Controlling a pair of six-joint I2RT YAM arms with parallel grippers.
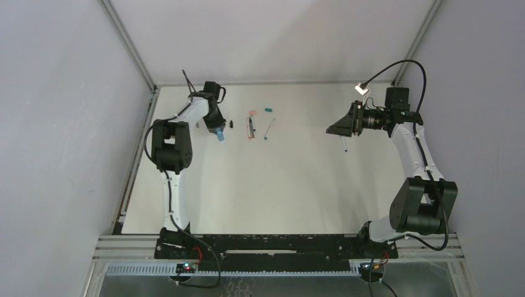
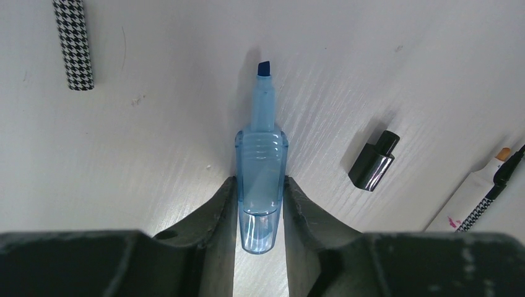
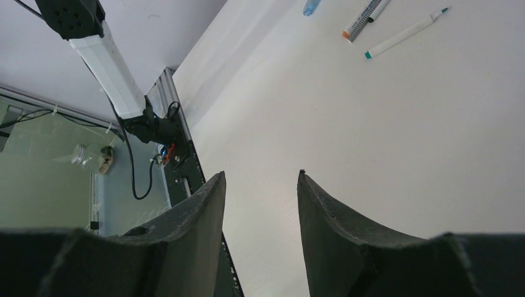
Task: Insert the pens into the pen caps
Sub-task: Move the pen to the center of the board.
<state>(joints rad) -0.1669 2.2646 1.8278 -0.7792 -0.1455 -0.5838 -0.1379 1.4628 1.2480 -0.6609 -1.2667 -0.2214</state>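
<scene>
A thick light-blue pen (image 2: 261, 185) lies on the white table, its dark chisel tip pointing away from the wrist. My left gripper (image 2: 260, 180) is shut on its barrel, both fingers touching its sides; from above this is at the back left (image 1: 218, 132). A black pen cap (image 2: 373, 162) lies just right of it. Three thin pens (image 1: 251, 127) (image 1: 269, 129) lie mid-table, with a salmon cap (image 1: 252, 112) and a teal cap (image 1: 269, 109) behind them. My right gripper (image 3: 261, 174) hangs open and empty above the table's right side (image 1: 330, 130).
A houndstooth-patterned pen (image 2: 74, 43) cap lies at the upper left of the left wrist view. A white pen with an orange tip (image 2: 473, 192) sits at its right edge. A thin white pen with a dark end (image 1: 345, 146) lies below the right gripper. Grey walls enclose the table.
</scene>
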